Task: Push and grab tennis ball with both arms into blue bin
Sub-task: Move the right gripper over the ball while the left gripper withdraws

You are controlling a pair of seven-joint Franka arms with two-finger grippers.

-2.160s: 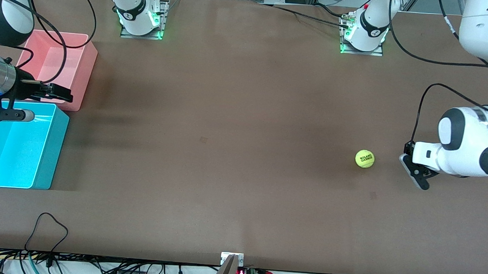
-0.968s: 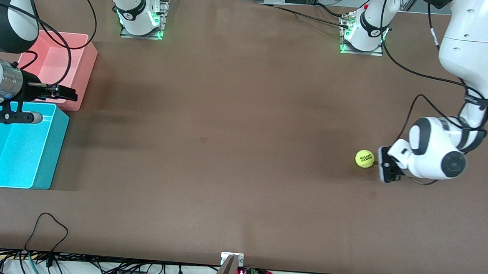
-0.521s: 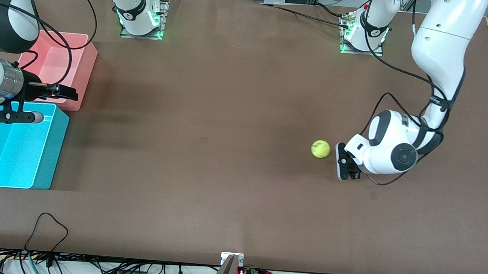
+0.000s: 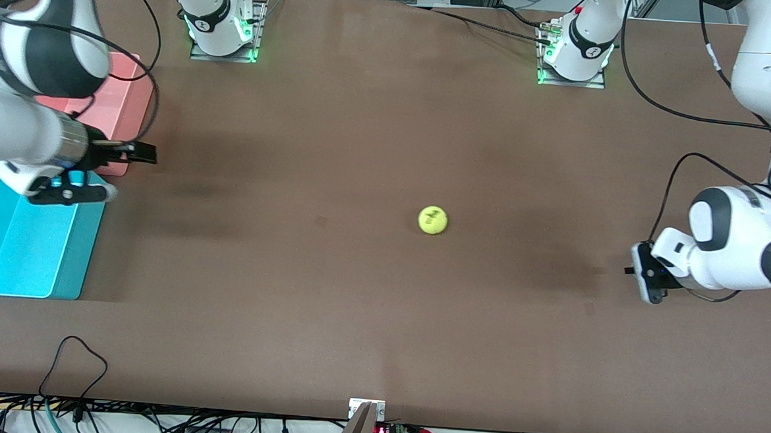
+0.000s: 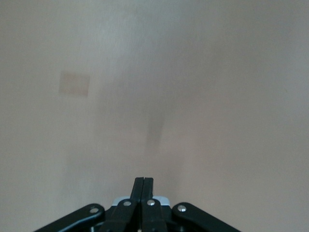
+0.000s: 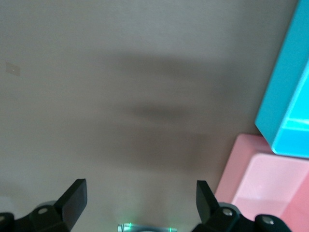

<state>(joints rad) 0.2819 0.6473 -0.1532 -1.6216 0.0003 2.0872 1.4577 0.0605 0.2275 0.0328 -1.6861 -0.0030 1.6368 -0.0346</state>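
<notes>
Yellow-green and fuzzy, the tennis ball (image 4: 433, 220) lies alone on the bare brown table (image 4: 353, 320), about midway between the 2 arms and touching neither. The left gripper (image 4: 646, 281) hangs low toward the left arm's end, its fingers (image 5: 143, 193) pressed together on nothing. The right gripper (image 4: 143, 153) hovers, jaws spread wide, seemingly just past the corners of the blue bin (image 4: 0, 269) and pink bin (image 4: 130, 107)

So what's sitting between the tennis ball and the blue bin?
Nothing: in the front view, only bare brown table separates the tennis ball from the blue bin.
</notes>
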